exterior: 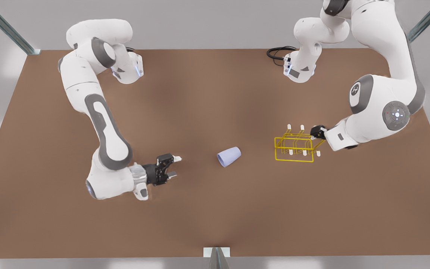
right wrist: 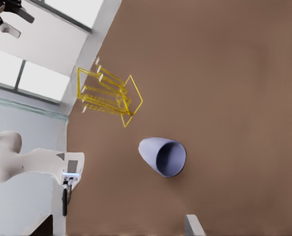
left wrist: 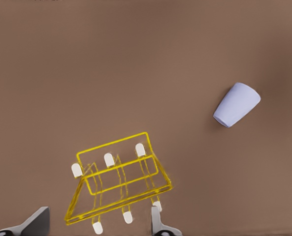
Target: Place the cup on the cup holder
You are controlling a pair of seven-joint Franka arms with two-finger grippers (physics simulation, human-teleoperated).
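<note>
Right pincer [exterior: 174, 166], lower left of the front view, gapes open and empty, aimed at the cup [exterior: 229, 156]. Left pincer [exterior: 318, 131] hangs beside the cup holder [exterior: 294, 148]; its spread I cannot tell. On the brown worktop [exterior: 215, 209], amid grey walls, the cup lies sideways mid-frame, mouth toward lower left.
</note>
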